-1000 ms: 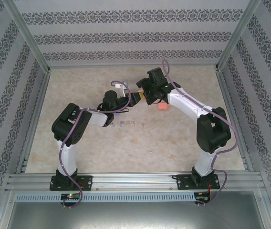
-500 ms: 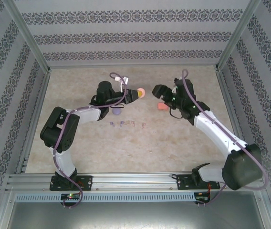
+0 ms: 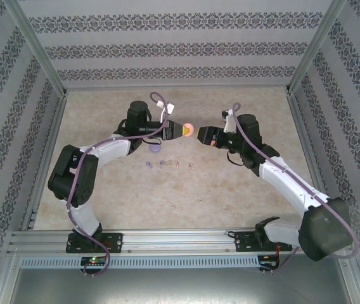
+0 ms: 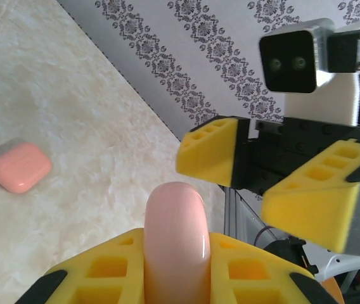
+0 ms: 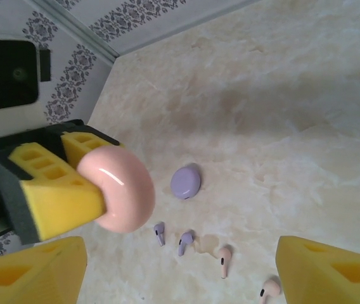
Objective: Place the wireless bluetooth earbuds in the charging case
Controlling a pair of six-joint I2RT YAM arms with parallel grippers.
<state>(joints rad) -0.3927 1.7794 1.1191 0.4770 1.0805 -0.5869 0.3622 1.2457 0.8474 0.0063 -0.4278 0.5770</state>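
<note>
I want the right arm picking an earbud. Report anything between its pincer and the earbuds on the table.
Nothing visible does. From the open right pincer, the four earbuds lie unobstructed on the table. The pink case in the left pincer is off to one side; the purple case lies apart from the row.

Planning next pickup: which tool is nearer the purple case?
Left. The left tool, gripping a pink case, hangs just beyond the purple case; the right tool, farther right.

The right gripper (image 3: pixel 201 135) is still near the middle, having been close to the left gripper half a second ago. It is now held wide open just ahead of the left gripper (image 3: pixel 181 130), facing the pink case (image 3: pixel 189 129) clamped there.
</note>
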